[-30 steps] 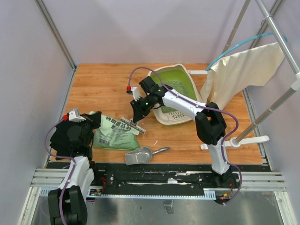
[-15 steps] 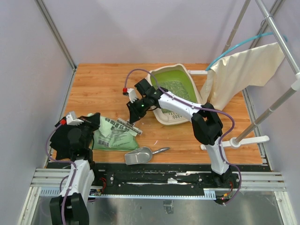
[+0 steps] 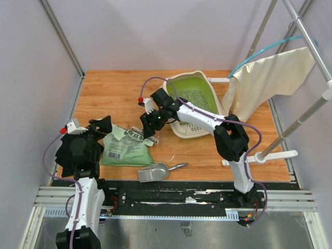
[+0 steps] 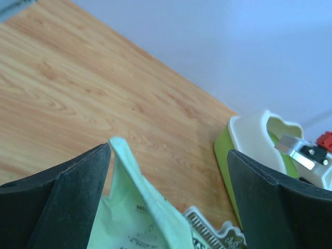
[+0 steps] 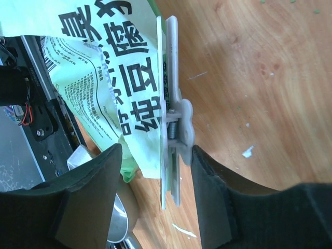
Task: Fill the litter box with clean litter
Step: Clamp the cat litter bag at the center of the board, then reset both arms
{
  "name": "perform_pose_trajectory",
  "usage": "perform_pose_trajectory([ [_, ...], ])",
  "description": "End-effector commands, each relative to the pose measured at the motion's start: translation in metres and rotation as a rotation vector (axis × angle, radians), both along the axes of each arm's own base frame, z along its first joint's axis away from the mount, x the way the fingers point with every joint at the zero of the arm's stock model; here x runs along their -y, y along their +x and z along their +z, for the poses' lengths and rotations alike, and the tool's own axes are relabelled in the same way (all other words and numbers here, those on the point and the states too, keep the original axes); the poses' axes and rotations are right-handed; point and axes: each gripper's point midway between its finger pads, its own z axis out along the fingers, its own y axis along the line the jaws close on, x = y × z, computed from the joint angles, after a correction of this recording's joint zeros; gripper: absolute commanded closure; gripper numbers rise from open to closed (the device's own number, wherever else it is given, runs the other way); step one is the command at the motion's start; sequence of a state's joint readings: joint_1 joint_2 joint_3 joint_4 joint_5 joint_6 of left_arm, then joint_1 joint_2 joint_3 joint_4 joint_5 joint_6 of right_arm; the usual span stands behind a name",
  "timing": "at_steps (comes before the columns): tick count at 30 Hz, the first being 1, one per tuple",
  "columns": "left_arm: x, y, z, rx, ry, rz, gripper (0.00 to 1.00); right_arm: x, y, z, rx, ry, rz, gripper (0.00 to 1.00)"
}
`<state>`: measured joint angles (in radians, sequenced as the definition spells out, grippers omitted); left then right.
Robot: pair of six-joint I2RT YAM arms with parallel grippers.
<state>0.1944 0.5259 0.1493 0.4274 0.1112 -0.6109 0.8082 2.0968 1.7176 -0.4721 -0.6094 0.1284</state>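
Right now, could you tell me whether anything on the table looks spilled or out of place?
Yes: a few green specks and white scraps lie loose on the wooden table beside the clipped bag, outside the litter box. They look like stray litter, though too small to be sure.

My left arm [image 3: 83, 196] and right arm [image 3: 199, 116]: white links, black joints, purple cables [image 3: 155, 79], red wrist caps [image 3: 140, 99], matte-black right gripper [image 5: 155, 150].
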Motion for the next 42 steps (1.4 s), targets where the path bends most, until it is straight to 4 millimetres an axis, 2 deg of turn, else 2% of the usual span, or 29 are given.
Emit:
perform_pose_trajectory([
  [1,-0.013,-0.002,0.026,-0.016,0.087,0.062,0.0,0.017,0.023,0.054,0.143,0.033,-0.041,0.42],
  [5,-0.02,-0.005,0.043,-0.037,0.109,0.102,0.0,0.04,0.042,0.092,0.305,0.014,-0.113,0.37],
  [10,-0.013,-0.008,0.077,-0.067,0.143,0.058,0.0,0.078,0.059,0.142,0.511,-0.012,-0.224,0.33],
  [16,0.03,-0.001,0.128,-0.136,0.164,-0.217,0.0,0.134,0.057,0.195,0.755,-0.022,-0.361,0.2],
  [19,0.044,-0.01,0.164,-0.035,0.213,-0.282,0.0,0.16,0.047,0.214,0.833,0.005,-0.442,0.1],
  [20,0.051,-0.017,0.177,0.019,0.251,-0.311,0.0,0.168,0.043,0.218,0.848,0.018,-0.465,0.01],
  [21,0.056,-0.024,0.188,0.067,0.287,-0.333,0.0,0.175,0.038,0.225,0.865,0.039,-0.488,0.01],
  [24,0.059,-0.044,0.219,0.17,0.374,-0.32,0.0,0.196,0.026,0.234,0.879,0.066,-0.571,0.02],
  [25,0.057,-0.048,0.222,0.178,0.394,-0.301,0.0,0.203,0.023,0.235,0.882,0.067,-0.597,0.02],
  [28,0.04,-0.067,0.239,0.186,0.452,-0.176,0.0,0.223,0.011,0.239,0.888,0.079,-0.661,0.02],
  [30,0.027,-0.073,0.239,0.154,0.461,-0.102,0.0,0.235,0.006,0.237,0.886,0.075,-0.704,0.02],
  [32,0.025,-0.076,0.238,0.161,0.459,-0.085,0.0,0.243,0.001,0.236,0.877,0.079,-0.736,0.02],
  [38,0.024,-0.074,0.228,0.149,0.445,-0.083,0.0,0.248,-0.005,0.234,0.85,0.065,-0.744,0.02],
  [42,0.017,-0.074,0.23,0.143,0.427,-0.038,0.0,0.247,-0.005,0.236,0.839,0.075,-0.753,0.02],
])
